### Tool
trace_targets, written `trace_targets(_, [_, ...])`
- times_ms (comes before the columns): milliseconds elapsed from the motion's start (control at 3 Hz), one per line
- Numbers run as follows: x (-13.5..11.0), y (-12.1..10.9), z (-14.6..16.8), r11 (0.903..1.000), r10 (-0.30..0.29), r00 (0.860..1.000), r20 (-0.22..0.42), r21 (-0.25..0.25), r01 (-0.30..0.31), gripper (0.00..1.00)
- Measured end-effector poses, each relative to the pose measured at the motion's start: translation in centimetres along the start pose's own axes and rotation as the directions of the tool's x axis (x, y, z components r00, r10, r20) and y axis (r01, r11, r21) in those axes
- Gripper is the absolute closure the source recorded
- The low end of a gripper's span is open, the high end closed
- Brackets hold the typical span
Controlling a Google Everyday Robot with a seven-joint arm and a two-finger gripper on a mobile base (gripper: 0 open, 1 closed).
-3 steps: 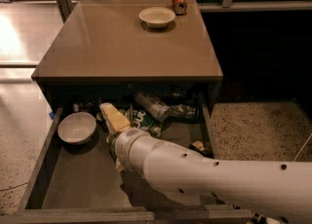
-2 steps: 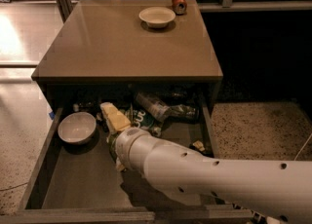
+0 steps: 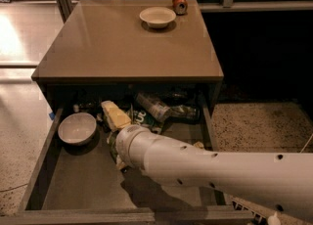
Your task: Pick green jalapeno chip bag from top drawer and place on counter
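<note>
Little has moved since the earlier frames: the arm (image 3: 220, 170) holds almost the same line, and the drawer contents lie as before. It is a white perforated tube that enters from the lower right and runs up and left across the open top drawer (image 3: 43, 170), its rounded wrist end over the middle of the tray. The gripper (image 3: 118, 158) hangs below and behind that wrist end, low in the drawer and mostly hidden by it; it is open. The green jalapeno chip bag (image 3: 140, 119) lies in the drawer just behind the wrist, between the gripper's pale yellow finger (image 3: 115, 115) on its left and a crumpled clear bottle (image 3: 159, 107) on its right. Bold white lettering shows on the bag's dark face, but only a fragment is exposed and no word can be read. A white bowl (image 3: 77, 128) sits at the drawer's left rear. On the counter (image 3: 122, 48) a second shallow bowl (image 3: 157, 16) stands near the far edge, with a reddish can (image 3: 179, 2) just beside it to the right; the can's label is not legible.
</note>
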State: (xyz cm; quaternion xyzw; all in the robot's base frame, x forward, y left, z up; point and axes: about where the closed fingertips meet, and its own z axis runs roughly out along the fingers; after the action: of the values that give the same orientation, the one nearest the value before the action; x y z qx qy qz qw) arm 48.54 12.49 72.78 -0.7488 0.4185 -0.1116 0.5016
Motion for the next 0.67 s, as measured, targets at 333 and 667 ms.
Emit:
trace_targets(333, [0.00, 0.00, 0.00, 1.0000, 0.000, 1.000, 0.000, 0.000, 0.000, 0.13])
trace_targets(667, [0.00, 0.00, 0.00, 1.0000, 0.000, 1.000, 0.000, 0.000, 0.000, 0.36])
